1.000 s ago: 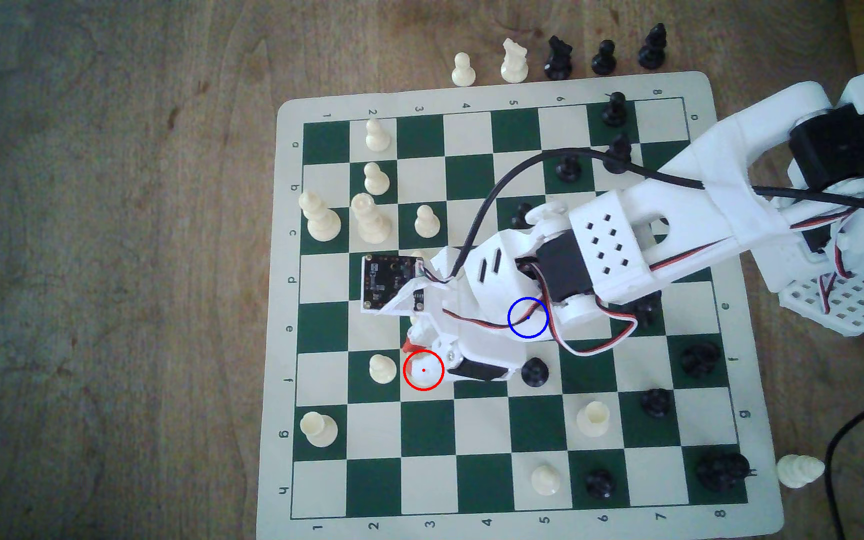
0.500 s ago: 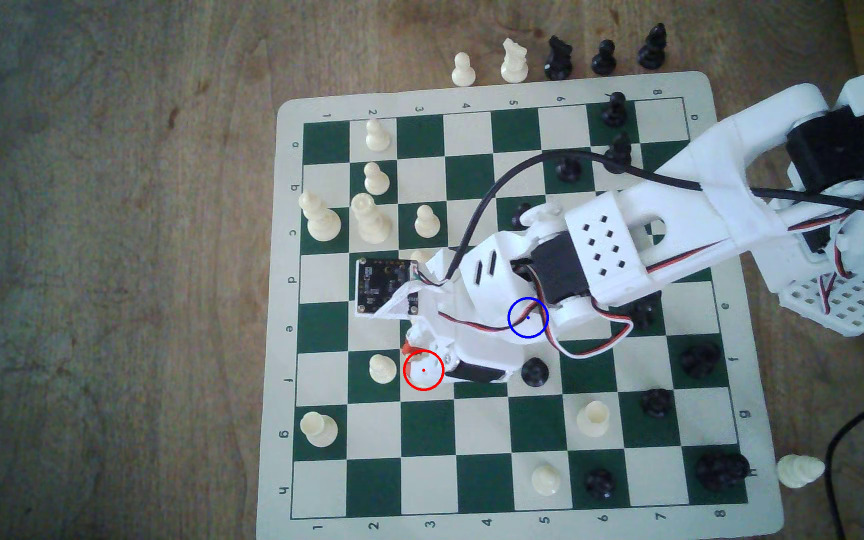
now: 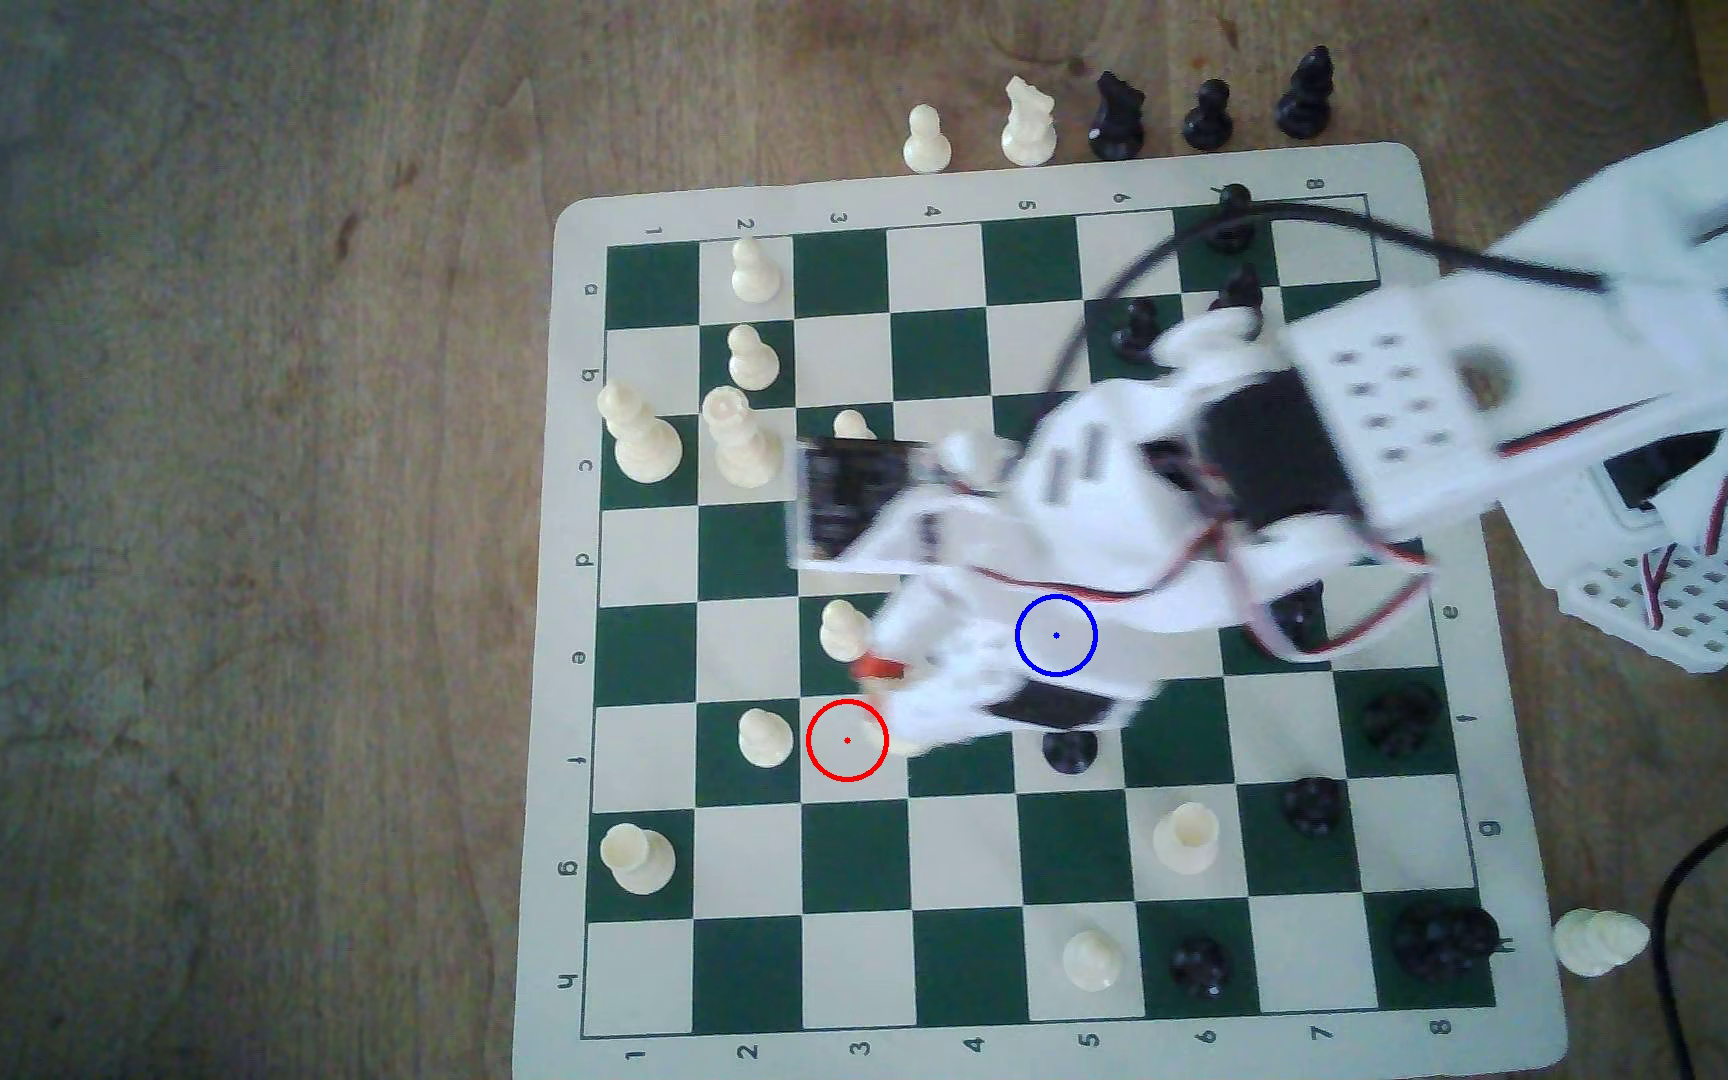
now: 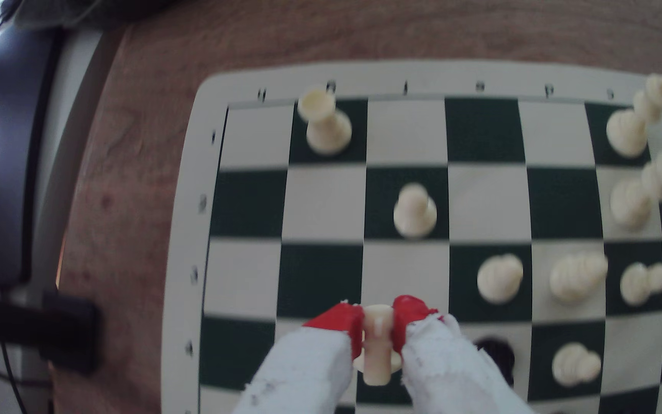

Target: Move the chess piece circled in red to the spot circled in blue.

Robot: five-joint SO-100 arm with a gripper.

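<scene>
My pincer (image 4: 378,322) is clamped on the chess piece (image 4: 377,350): in the wrist view the two red pads (image 4: 341,320) press either side of its cream stem, and its round base hangs clear above the board (image 4: 210,207). In the exterior view the pincer (image 3: 881,670) is motion-blurred, its red tip just above the red ring (image 3: 846,739) and toward that view's right of it; the ringed light square is bare. I cannot make out the held piece there through the blur. The spot (image 3: 1055,635), the blue ring, lies to the exterior view's right of the red ring and one row up, with the blurred white arm (image 3: 1359,415) over it. A cream pawn (image 3: 765,735) stands just beside the red ring on the exterior view's left, and another pawn (image 3: 843,627) stands just above the ring, near the red tip. A black piece (image 3: 1069,750) sits to the ring's right, below the blue ring. Off the board, a cream piece (image 3: 1600,941) stands on the desk (image 3: 216,519), far to the ring's lower right.
</scene>
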